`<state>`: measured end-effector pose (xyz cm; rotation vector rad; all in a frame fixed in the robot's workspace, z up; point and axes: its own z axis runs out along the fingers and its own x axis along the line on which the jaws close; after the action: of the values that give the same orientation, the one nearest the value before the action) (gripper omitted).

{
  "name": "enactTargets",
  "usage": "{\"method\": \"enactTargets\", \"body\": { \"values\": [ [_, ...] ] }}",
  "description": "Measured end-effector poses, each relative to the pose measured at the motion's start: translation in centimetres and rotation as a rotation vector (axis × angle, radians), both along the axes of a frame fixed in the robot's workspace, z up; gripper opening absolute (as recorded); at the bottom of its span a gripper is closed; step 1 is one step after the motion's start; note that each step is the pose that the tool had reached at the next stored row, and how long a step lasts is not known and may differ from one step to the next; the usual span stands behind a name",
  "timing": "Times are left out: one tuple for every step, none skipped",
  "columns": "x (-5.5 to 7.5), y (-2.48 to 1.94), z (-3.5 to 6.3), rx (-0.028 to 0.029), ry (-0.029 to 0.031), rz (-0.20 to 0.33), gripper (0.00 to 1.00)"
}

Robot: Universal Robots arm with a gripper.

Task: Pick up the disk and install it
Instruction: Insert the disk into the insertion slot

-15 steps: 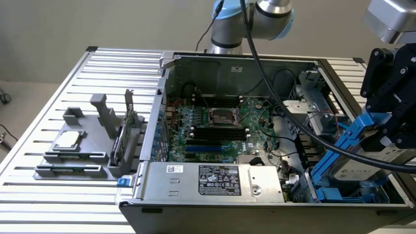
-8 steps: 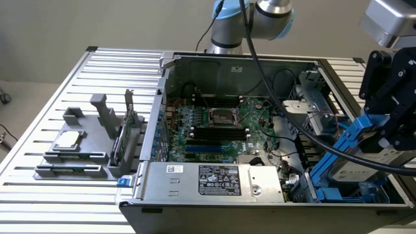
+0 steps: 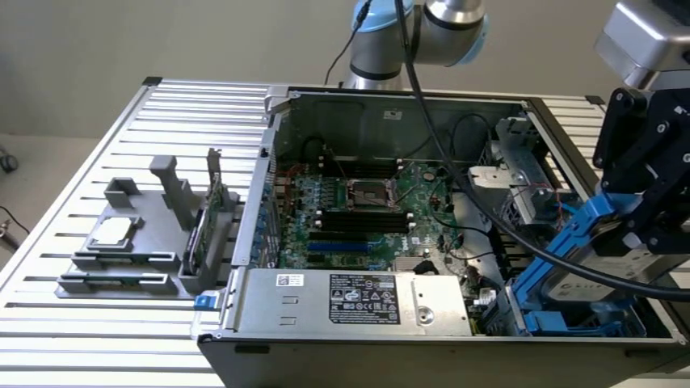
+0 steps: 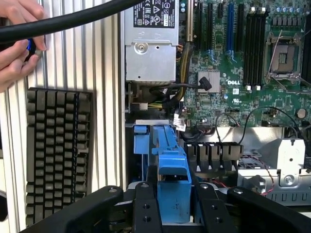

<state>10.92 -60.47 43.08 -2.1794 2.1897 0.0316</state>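
So, in the exterior view, out at 9 o'clock a grey fixture is parked on the slatted metal surface, with a small square silver chip sat in it and a green card stood upright at its 3 o'clock edge. Just beside that, the open computer case takes up the middle. The motherboard is seen flat on its floor and the power supply is tucked along the 6 o'clock side. The robot arm is seen at 12 o'clock, and a black cable is draped from it across the case toward 4 o'clock. Over at 3 to 4 o'clock the disk is held tilted above the case's drive-bay corner, and the pincer is clamped on its blue carrier. Whether the disk is touching the bay can't be told. In the wrist view the same grip is seen close up: the blue carrier is squeezed between the two black fingers of the pincer. A keyboard is laid on the surface beside the case, and a person's hands are seen near it, with something small and blue pinched in them.
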Motion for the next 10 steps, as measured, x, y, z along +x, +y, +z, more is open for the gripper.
{"method": "enactTargets", "body": {
  "values": [
    [0.00, -0.06, -0.05, 0.0048, 0.0004, 0.000, 0.32],
    [0.00, -0.12, -0.09, 0.0097, 0.0008, 0.000, 0.32],
    [0.00, -0.18, -0.15, 0.0138, 0.0009, 0.000, 0.32],
    [0.00, -0.22, -0.22, 0.0166, 0.0011, 0.000, 0.32],
    [0.00, -0.27, -0.34, 0.0189, 0.0013, 0.000, 0.32],
    [0.00, -0.30, -0.44, 0.0207, 0.0014, 0.000, 0.32],
    [0.00, -0.33, -0.52, 0.0224, 0.0016, 0.000, 0.32],
    [0.00, -0.36, -0.61, 0.0244, 0.0018, 0.000, 0.32],
    [0.00, -0.39, -0.69, 0.0273, 0.0021, 0.000, 0.32],
    [0.00, -0.43, -0.76, 0.0307, 0.0024, 0.000, 0.32]
  ]
}}
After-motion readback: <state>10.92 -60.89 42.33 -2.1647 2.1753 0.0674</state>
